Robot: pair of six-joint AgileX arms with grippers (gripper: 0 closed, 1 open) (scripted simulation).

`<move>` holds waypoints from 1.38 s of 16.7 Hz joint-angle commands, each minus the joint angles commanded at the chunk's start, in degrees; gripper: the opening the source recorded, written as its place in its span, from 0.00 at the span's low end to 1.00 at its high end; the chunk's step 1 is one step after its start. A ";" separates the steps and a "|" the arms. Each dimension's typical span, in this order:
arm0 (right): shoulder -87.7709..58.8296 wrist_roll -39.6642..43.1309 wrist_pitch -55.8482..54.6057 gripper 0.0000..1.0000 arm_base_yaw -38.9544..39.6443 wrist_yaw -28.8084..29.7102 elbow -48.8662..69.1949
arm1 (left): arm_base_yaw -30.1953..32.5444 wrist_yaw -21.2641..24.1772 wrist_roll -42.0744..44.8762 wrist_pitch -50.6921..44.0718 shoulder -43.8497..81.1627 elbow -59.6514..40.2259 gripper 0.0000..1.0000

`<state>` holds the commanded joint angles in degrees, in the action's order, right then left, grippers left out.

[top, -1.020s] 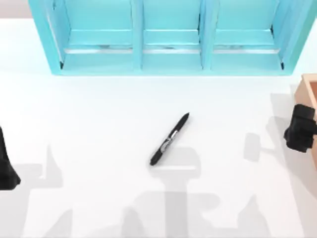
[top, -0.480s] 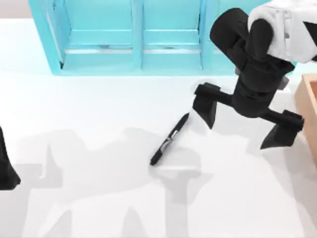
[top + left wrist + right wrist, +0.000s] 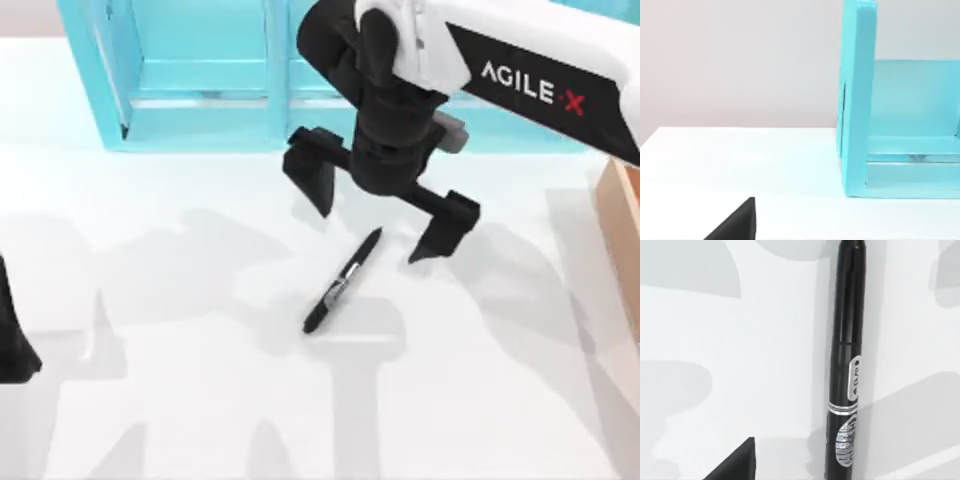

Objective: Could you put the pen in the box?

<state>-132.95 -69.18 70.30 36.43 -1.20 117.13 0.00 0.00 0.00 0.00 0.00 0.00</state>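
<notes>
Right gripper (image 3: 380,212): fingers spread wide, hovering over the table just beyond the pen's tapered tip; nothing held.
Left gripper (image 3: 12,345): parked at the table's 9 o'clock edge; fingers cannot tell.
Pen (image 3: 343,280): lies flat near table centre, long axis running from 7 o'clock (blunt end) to 1 o'clock (tip). Silver-white band sits mid-body. Right wrist view has the pen (image 3: 847,370) running straight down the frame, printed label facing up.
Box (image 3: 622,230): tan wall at the 3 o'clock edge, partly in view, well apart from the pen.
Step in hand (judgement): approach for the grasp, not yet made. The open span sits toward the tip, so the gripper should shift toward 7 o'clock along the body to centre on the band. Fingers should straddle the pen across its width, then descend until the tips almost meet the table before closing. A slim round barrel may roll if one finger touches first.
Surface: plain white table (image 3: 180,400), smooth, crossed by grey arm shadows.
Room: turquoise three-compartment shelf (image 3: 280,120) along the 12 o'clock edge; pale wall behind in left wrist view.
</notes>
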 joint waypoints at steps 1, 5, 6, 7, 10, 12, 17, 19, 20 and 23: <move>-0.87 -0.58 0.12 1.00 0.25 -0.06 1.49 | 0.00 0.00 0.00 0.00 0.00 0.00 1.00; -1.50 -1.03 0.18 1.00 0.45 -0.12 2.64 | 0.00 0.00 0.00 0.00 0.00 0.00 1.00; -1.50 -1.03 0.18 1.00 0.45 -0.12 2.64 | 0.00 0.00 0.00 0.00 0.00 0.00 1.00; -1.29 -0.97 0.10 1.00 0.13 -0.11 2.52 | 0.00 0.00 0.00 0.00 0.00 0.00 1.00; -2.40 -0.95 -2.17 1.00 0.34 -0.11 0.90 | 0.00 0.00 0.00 0.00 0.00 0.00 1.00; -4.04 -1.07 -6.48 1.00 0.49 -0.09 -1.54 | 0.00 0.00 0.00 0.00 0.00 0.00 1.00; -8.23 -1.48 -16.88 1.00 0.83 0.00 -7.55 | 0.00 0.00 0.00 0.00 0.00 0.00 1.00; -8.44 -1.50 -17.32 1.00 0.85 0.00 -7.91 | 0.00 0.00 0.00 0.00 0.00 0.00 1.00; -8.44 -1.50 -17.32 1.00 0.85 0.00 -7.91 | 0.00 0.00 0.00 0.00 0.00 0.00 1.00; -8.44 -1.50 -17.32 0.85 0.85 0.00 -7.91 | 0.00 0.00 0.00 0.00 0.00 0.00 1.00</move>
<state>-141.39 -70.67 52.98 37.28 -1.20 109.23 0.00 0.00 0.00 0.00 0.00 0.00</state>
